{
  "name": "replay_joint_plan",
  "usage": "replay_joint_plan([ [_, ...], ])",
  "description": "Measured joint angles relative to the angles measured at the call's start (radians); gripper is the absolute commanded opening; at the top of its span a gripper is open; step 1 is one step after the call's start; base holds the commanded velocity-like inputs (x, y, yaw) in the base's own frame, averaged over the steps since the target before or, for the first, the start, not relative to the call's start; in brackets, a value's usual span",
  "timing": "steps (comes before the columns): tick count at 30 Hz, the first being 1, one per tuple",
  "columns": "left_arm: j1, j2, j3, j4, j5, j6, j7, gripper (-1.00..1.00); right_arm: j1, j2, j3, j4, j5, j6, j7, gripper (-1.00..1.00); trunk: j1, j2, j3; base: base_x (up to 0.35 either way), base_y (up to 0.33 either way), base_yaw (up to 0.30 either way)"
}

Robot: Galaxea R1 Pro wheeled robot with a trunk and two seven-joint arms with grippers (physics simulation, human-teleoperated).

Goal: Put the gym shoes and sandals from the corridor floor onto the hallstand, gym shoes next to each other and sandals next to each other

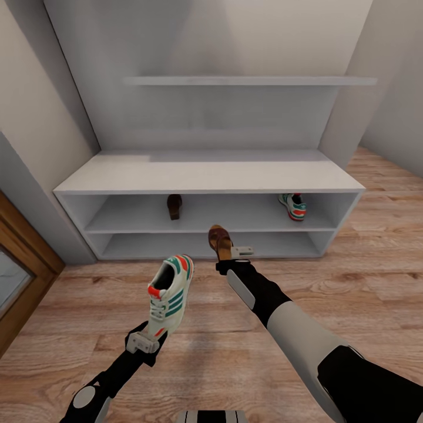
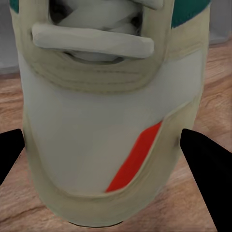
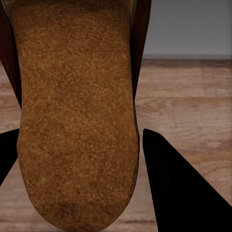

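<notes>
your left gripper (image 1: 147, 341) is clamped on a gym shoe (image 1: 170, 294) | right gripper (image 1: 230, 258) grips a sandal (image 1: 220, 241) | both up in front of the hallstand (image 1: 205, 176) | other sandal (image 1: 174, 206) and other shoe (image 1: 292, 206) on its upper shelf, well apart

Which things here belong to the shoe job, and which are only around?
Belong to the job:
- gym shoe in left claw
- sandal in right claw
- sandal on the shelf
- gym shoe on the shelf
- shoe rack

Only around:
- corridor floor
- wall shelf
- wooden door frame
</notes>
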Motion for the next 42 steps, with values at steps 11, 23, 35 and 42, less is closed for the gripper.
replay_joint_plan([
  [11,0.003,0.030,0.030,-0.002,0.009,0.000,-0.047,-1.00,0.000,0.000,0.000,0.000,0.000,0.000,0.000,-1.00,0.000,0.000,0.000,0.007,0.000,0.000],
  [23,0.026,0.041,0.035,-0.009,0.009,0.001,-0.051,-1.00,0.001,0.000,0.007,0.000,0.000,0.000,0.000,-1.00,0.000,0.000,0.000,0.016,0.000,0.000],
  [35,0.031,0.040,0.024,-0.010,0.008,0.001,-0.053,-1.00,0.001,0.000,0.008,-0.001,0.000,0.000,0.000,-1.00,0.000,0.000,0.000,0.086,0.000,0.000],
  [42,0.033,0.040,0.023,-0.010,0.009,0.001,-0.053,-1.00,0.001,0.000,0.009,-0.001,0.000,0.000,0.000,-1.00,0.000,0.000,0.000,0.006,0.000,0.000],
])
